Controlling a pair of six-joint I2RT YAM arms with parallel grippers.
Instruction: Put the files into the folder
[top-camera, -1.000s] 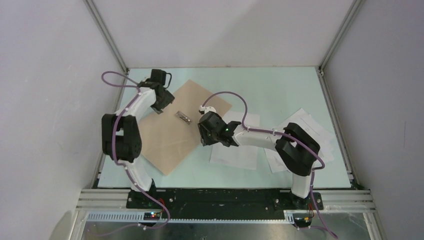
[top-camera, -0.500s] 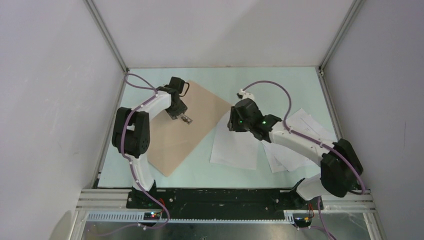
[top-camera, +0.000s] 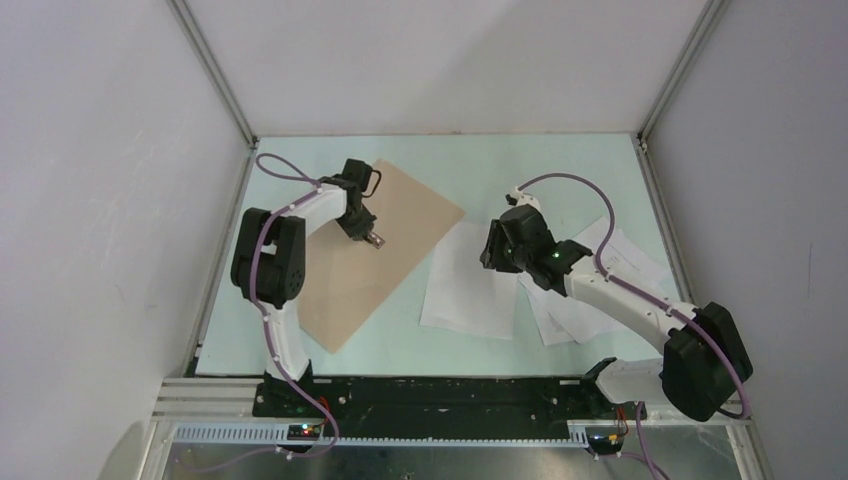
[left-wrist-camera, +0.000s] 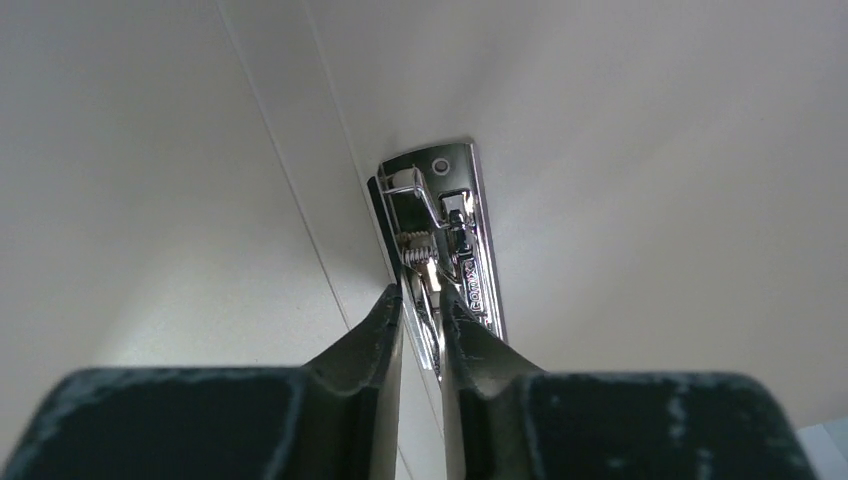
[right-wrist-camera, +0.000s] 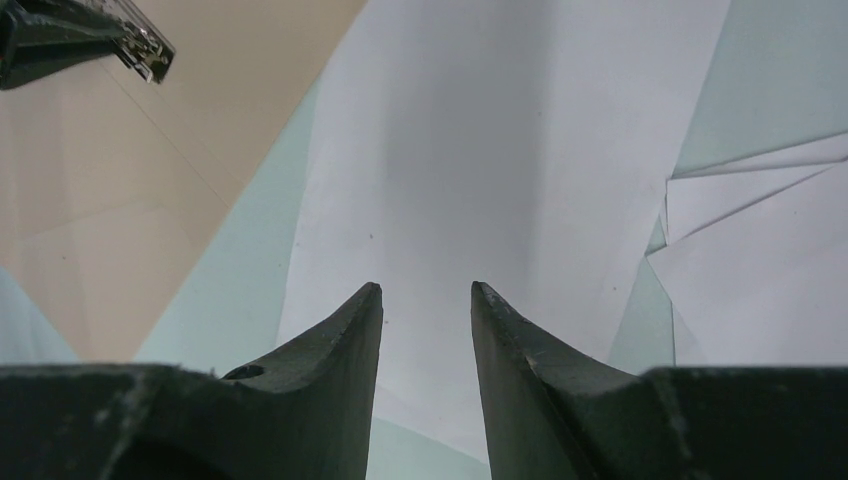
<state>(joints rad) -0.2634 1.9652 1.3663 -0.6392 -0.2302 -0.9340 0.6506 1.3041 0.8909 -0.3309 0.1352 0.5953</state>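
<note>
Pale green table (top-camera: 560, 165) bears the folder (top-camera: 345, 290) beneath the left fingers (left-wrist-camera: 375, 330), closed on its clip (left-wrist-camera: 450, 230), and the files (top-camera: 470, 290) below the spread, empty right fingers (right-wrist-camera: 340, 340); opening the clip seems the step in hand, and next a sheet must be grasped.

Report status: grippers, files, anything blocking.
Left gripper shut on clip. Right gripper open, empty, above files. Files outside folder, on table. Nothing blocking seen.
</note>
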